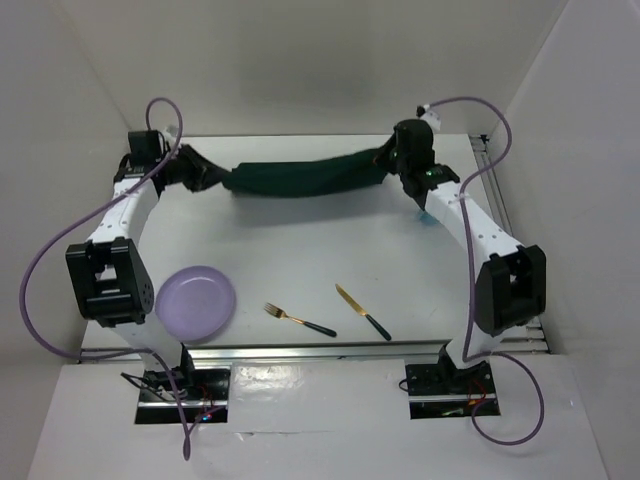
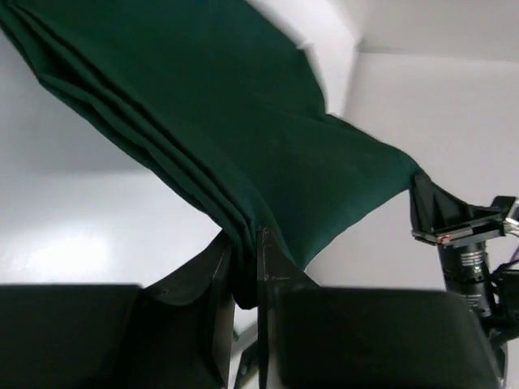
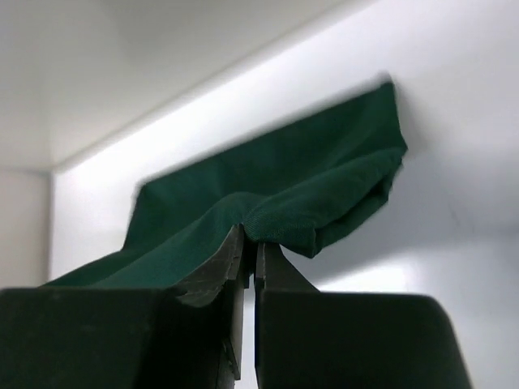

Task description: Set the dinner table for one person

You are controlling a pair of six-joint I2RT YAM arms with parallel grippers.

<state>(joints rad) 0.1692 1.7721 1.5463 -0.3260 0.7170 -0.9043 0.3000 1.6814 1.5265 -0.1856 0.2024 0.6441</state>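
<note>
A dark green cloth mat (image 1: 300, 178) hangs stretched between my two grippers above the far part of the white dinner table (image 1: 330, 250). My left gripper (image 1: 205, 172) is shut on the mat's left end, folds bunched between its fingers (image 2: 243, 259). At the mat's right end my right gripper (image 1: 395, 160) is shut on a pinched edge (image 3: 251, 235). Near the front edge lie a lilac plate (image 1: 196, 302), a gold fork (image 1: 298, 319) with a dark handle, and a gold knife (image 1: 362, 312) with a dark handle.
White walls close in the table at the back and on both sides. A metal rail (image 1: 320, 352) runs along the front edge, between the arm bases. Purple cables (image 1: 60, 250) loop off both arms.
</note>
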